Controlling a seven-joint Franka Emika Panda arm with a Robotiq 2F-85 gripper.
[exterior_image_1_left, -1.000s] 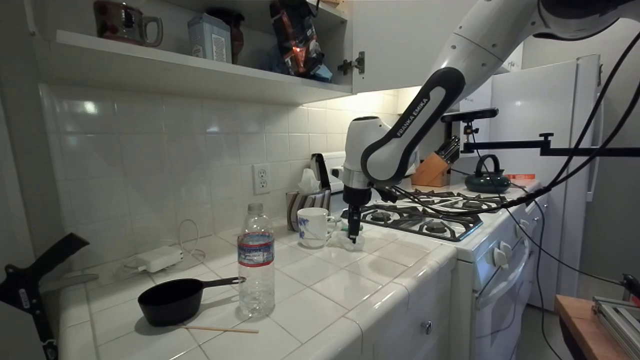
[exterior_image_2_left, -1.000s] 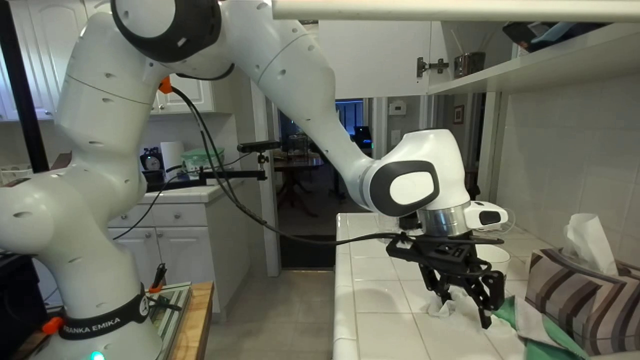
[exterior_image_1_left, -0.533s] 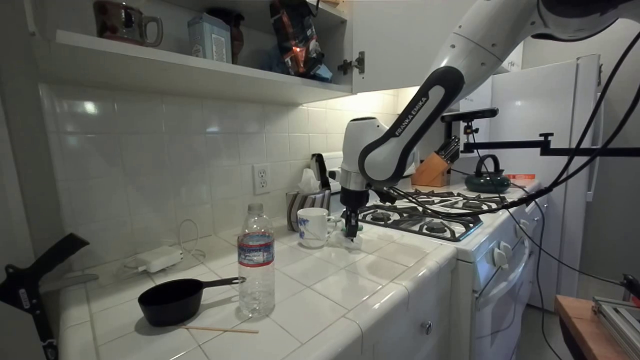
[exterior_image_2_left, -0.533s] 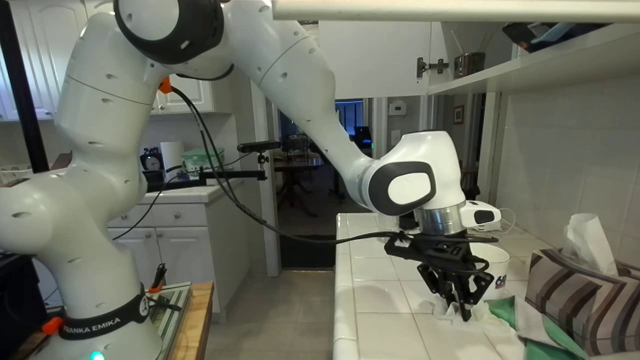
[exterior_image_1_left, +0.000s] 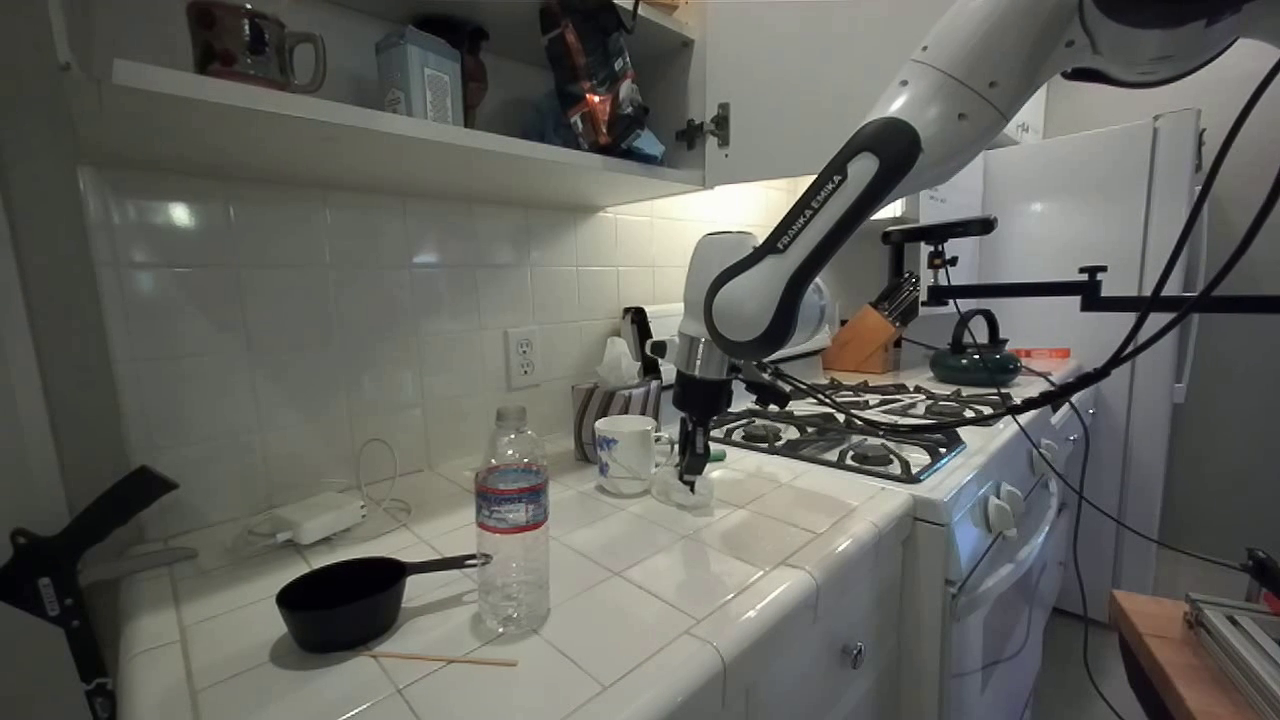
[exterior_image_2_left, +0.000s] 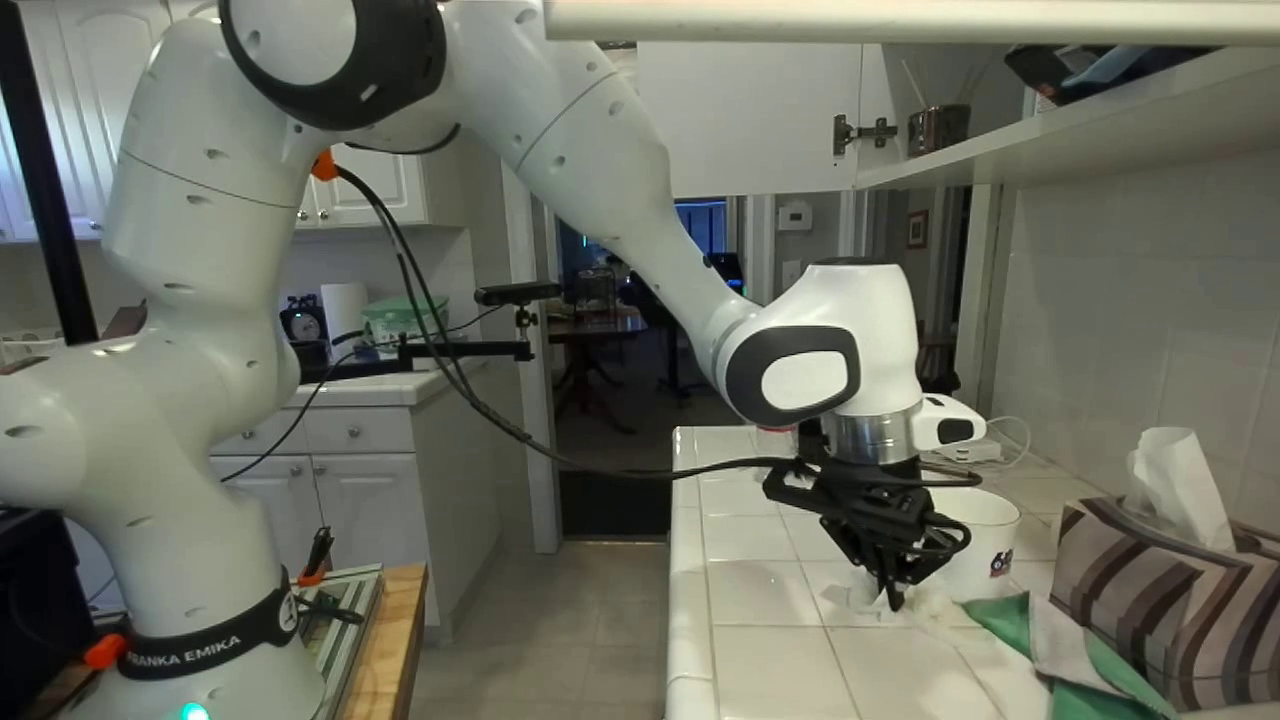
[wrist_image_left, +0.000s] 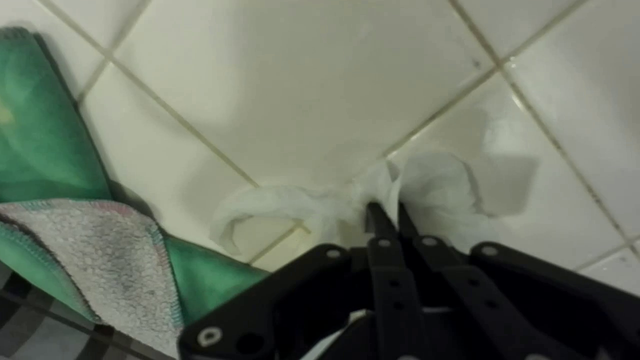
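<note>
the tiled wall (exterior_image_1_left: 340, 330) is lit warmly beneath a cabinet door (exterior_image_1_left: 790, 90) — in an exterior view, pale floor (exterior_image_2_left: 530, 630), white cabinets (exterior_image_2_left: 370, 500) and a table (exterior_image_2_left: 600, 328) framed by the doorway (exterior_image_2_left: 620, 440) are seen.

The white arm (exterior_image_1_left: 955, 90), upper right, bears white FRANKA EMIKA lettering (exterior_image_1_left: 812, 212) on black. Black cables (exterior_image_1_left: 1050, 397) cross mid-right. Silvery screws (wrist_image_left: 489, 250) dot the black claw (wrist_image_left: 390, 208).

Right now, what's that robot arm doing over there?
The robot's gripper is pinching a crumpled white tissue, down low at the tiled counter. Its jaws are closed with part of the tissue between them. A green cloth lies nearby, and a white mug and a striped tissue box stand close too.
</note>
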